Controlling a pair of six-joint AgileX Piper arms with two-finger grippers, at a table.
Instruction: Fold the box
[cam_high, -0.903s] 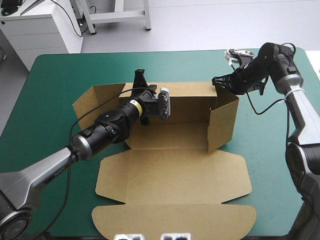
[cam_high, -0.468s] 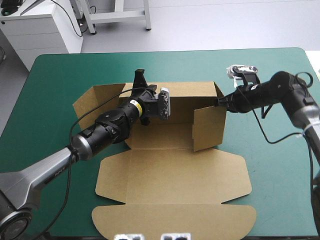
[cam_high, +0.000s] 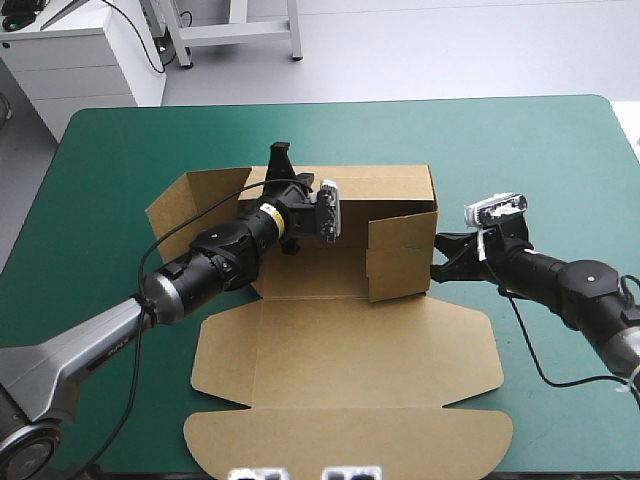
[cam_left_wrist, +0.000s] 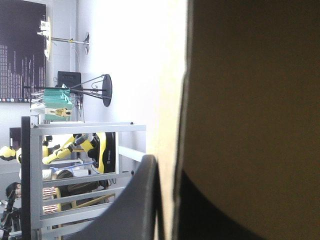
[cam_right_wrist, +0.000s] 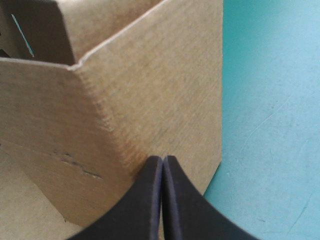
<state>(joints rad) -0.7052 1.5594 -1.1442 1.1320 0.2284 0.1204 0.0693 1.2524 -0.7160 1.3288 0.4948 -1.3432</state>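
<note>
Left gripper (cam_high: 281, 168) first: it is clamped on the box (cam_high: 350, 365), its black fingers all but closed over the top edge of the raised rear wall (cam_high: 385, 185), toward that wall's left end. In its own wrist view (cam_left_wrist: 167, 172) one finger (cam_left_wrist: 142, 200) shows on one side of the board's edge (cam_left_wrist: 172, 125). The dark shape on the other side seems to be the second finger, though it is too shadowed to be sure.

The box sits in the middle of the worktop (cam_high: 520, 140). Its rear wall stands upright on the far side. Its lid panels (cam_high: 350, 430) lie flat on the teal-green cover and reach close to the near edge. At the box's right end a side panel (cam_high: 400, 255) stands upright, bent at a crease, with its broad face turned inward across the box's floor and facing the near edge. At the left end the side flap (cam_high: 185, 205) leans open outward, beyond the left arm.

The right gripper (cam_high: 437, 265) comes in low from the right. Its fingers are pressed together into one point and hold nothing. The tip (cam_right_wrist: 162, 162) rests against the outer face of the upright side panel (cam_right_wrist: 150, 100), low down and just beside the crease. Bare cover (cam_right_wrist: 270, 100) shows beside the panel on that side.
</note>
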